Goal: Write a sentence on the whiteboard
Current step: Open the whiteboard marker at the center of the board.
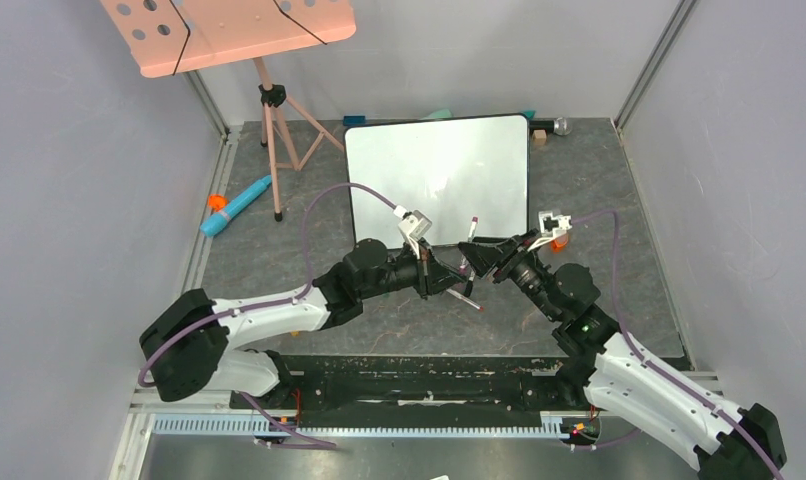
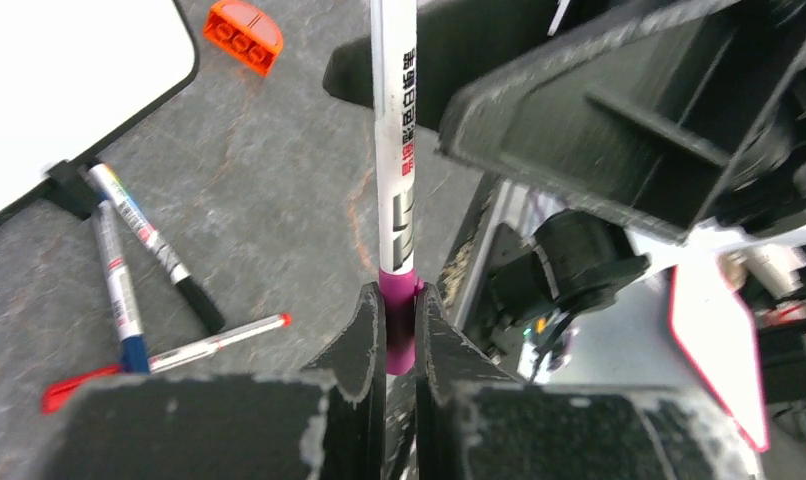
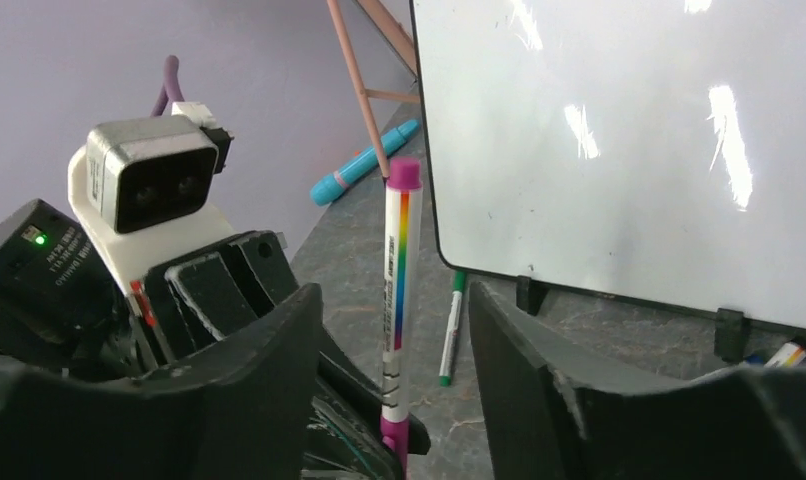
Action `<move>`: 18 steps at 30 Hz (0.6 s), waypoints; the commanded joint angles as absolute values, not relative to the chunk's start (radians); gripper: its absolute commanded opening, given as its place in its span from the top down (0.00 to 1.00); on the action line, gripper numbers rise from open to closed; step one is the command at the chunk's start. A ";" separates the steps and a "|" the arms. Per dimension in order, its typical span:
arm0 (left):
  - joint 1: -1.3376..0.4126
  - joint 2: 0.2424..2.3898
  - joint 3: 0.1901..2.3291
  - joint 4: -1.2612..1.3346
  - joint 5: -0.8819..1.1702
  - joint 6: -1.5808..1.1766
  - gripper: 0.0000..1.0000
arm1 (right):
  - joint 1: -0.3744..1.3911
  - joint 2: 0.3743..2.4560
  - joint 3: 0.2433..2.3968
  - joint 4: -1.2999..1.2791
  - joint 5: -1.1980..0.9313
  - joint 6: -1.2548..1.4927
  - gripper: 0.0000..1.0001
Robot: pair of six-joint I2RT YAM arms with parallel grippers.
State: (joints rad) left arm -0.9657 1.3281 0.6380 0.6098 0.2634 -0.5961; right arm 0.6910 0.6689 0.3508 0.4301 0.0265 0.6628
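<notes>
The whiteboard point(image 1: 439, 175) stands at the back centre, glossy and blank, and its corner point(image 2: 69, 80) and lower edge point(image 3: 619, 140) also show. The sentence is not in view. In front of the board a white marker point(image 2: 396, 150) with a rainbow stripe point(image 3: 397, 290) stands upright between the two grippers. My left gripper point(image 2: 401, 295) is shut on its magenta end, seen from above at the arm's tip point(image 1: 449, 275). My right gripper point(image 3: 394, 300) is open. Its fingers stand well apart on either side of the marker's barrel, not touching it point(image 1: 484, 255).
Loose markers point(image 2: 129, 260) and a red pen point(image 2: 169, 355) lie by the board's near clip foot. A green marker point(image 3: 451, 325) lies below the board's edge. An orange block point(image 2: 244, 35), a blue tube point(image 1: 237, 205) and a pink perforated board on a tripod point(image 1: 229, 30) stand around.
</notes>
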 commanded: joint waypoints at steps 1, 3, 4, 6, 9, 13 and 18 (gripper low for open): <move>-0.969 1.250 0.685 0.429 0.259 -0.350 0.98 | 0.695 0.645 0.450 0.272 0.038 0.584 0.33; -0.969 1.205 0.696 0.324 0.250 -0.238 0.98 | 0.695 0.659 0.535 0.126 0.012 0.517 0.26; -0.969 1.189 0.707 0.255 0.240 -0.195 0.98 | 0.695 0.672 0.581 0.036 0.004 0.479 0.23; -0.969 1.160 0.748 0.098 0.275 -0.072 0.98 | 0.694 0.710 0.692 -0.147 -0.028 0.407 0.17; -0.968 1.115 0.784 -0.080 0.370 0.095 0.98 | 0.694 0.797 0.852 -0.341 -0.167 0.293 0.07; -0.969 1.065 0.811 -0.243 0.389 0.258 0.98 | 0.693 0.945 1.036 -0.595 -0.338 0.201 0.06; -0.968 1.034 0.820 -0.340 0.342 0.399 0.98 | 0.693 0.997 1.067 -0.618 -0.452 0.187 0.08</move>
State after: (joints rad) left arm -0.9661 1.0622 0.7849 -0.1974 0.3408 0.1837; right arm 0.6910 0.9691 1.0359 -0.4618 -0.3004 0.2550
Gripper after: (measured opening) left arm 0.093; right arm 0.937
